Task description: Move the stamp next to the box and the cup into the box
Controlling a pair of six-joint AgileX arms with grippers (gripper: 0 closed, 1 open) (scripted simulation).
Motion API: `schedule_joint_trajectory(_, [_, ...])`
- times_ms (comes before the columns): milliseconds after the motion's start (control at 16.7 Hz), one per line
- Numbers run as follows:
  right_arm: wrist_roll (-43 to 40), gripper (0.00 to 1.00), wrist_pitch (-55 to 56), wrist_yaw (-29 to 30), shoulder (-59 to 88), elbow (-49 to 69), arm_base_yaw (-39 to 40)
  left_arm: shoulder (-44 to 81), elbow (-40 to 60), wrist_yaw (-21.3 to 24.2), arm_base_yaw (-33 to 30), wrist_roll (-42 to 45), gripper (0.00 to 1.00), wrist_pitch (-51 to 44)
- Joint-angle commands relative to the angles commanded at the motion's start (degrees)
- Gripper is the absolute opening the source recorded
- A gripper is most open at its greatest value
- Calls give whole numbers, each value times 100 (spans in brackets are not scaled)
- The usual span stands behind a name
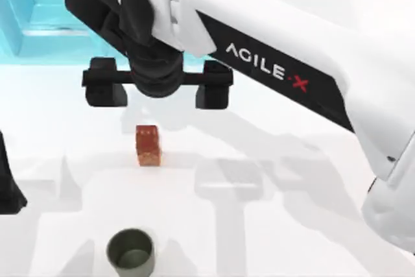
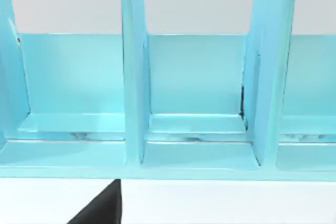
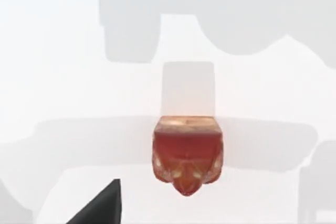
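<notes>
Stamp point(image 1: 148, 145) stands upright on the white table point(image 1: 292, 225), a little left of the middle, red-brown with a lighter base, nothing touching it. Right arm reaches in from the right edge across the far half of the table; its gripper point(image 1: 157, 82) hangs just beyond the stamp toward the far side, black fingers point(image 1: 104, 82) spread wide apart on either side of the wrist, holding nothing. From the right wrist camera the stamp point(image 3: 188, 153) sits alone on the pale surface, with soft shadows of the arm and fingers falling around it. Cup point(image 1: 131, 252), dark olive green and round, rests at the near edge of the table, well apart from the stamp and nearer the viewer, slightly left of it. Box point(image 1: 39, 17), light blue, occupies the far left corner; the cup is not in it and the stamp is not yet beside it. Left wrist camera faces the box point(image 2: 199, 124) front on, showing upright dividers that split it into open compartments. Left arm point(image 1: 8, 186) is parked at the left edge of the table; whether its fingers are open or closed cannot be told.
</notes>
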Motion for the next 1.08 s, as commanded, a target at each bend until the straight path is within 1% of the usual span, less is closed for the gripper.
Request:
schedule_joint_trajectory(180, [312,100,-396,44,796,836,239,0,0,0,0,0,100,0])
schedule_joint_trajectory(360, [429,100,-541,59,1096,1148,327,0,0,0,0,0,100,0])
schedule_joint_trajectory(780, [405,100,-441,53,1113,1068,294,0,0,0,0,0,100,0])
schedule_joint_trajectory(1080, [293,100,391,38,1256,410,191,0,0,0,0,0,100,0])
